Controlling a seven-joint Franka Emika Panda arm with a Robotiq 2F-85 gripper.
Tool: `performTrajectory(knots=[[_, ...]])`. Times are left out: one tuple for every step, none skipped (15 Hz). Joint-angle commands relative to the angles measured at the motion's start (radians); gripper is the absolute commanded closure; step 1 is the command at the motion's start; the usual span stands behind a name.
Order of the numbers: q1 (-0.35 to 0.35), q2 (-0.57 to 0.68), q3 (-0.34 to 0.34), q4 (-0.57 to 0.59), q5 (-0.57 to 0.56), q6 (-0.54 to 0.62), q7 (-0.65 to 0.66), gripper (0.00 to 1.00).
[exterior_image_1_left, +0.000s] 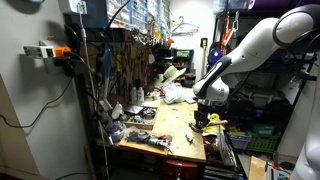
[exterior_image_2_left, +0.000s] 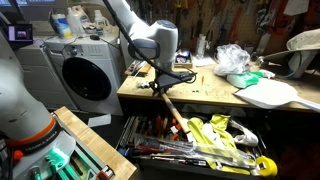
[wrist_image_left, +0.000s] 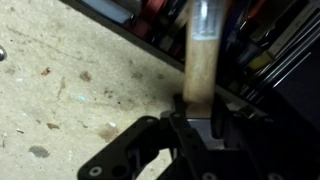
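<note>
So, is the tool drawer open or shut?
Open: the drawer is pulled out past the workbench edge, tools showing inside; the gripper holds a wooden handle above it.

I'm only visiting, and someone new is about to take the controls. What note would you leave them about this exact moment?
Hand: shut on the wooden-handled tool, gripping it near one end, just inside the front edge of the workbench.
Things: the tool sticks out over the open drawer, which is full of other tools. Whether its far end rests on anything cannot be told.
Done: the tool is firmly grasped; the wrist view shows its handle between the fingers.
Left: the tool is not yet set down on the bench or in the drawer, and the hand has not let go.
</note>
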Motion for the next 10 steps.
performTrajectory(knots=[[-0.006, 0.013, 0.023, 0.018, -0.025, 0.014, 0.030, 0.93], [-0.007, 0.004, 0.028, 0.019, -0.019, 0.015, 0.022, 0.92], [-0.007, -0.016, 0.033, 0.020, -0.020, 0.002, 0.013, 0.92], [-0.006, -0.034, 0.039, 0.022, -0.018, -0.001, 0.007, 0.92], [-0.001, -0.053, 0.045, 0.026, -0.024, -0.002, 0.008, 0.92], [0.003, -0.063, 0.050, 0.033, -0.029, -0.002, 0.007, 0.92], [0.008, -0.073, 0.056, 0.045, -0.031, 0.004, 0.010, 0.92], [0.012, -0.080, 0.061, 0.065, -0.026, -0.004, 0.003, 0.92], [0.016, -0.086, 0.066, 0.083, -0.022, -0.016, -0.006, 0.92], [0.023, -0.089, 0.072, 0.102, -0.024, -0.026, -0.013, 0.92]])
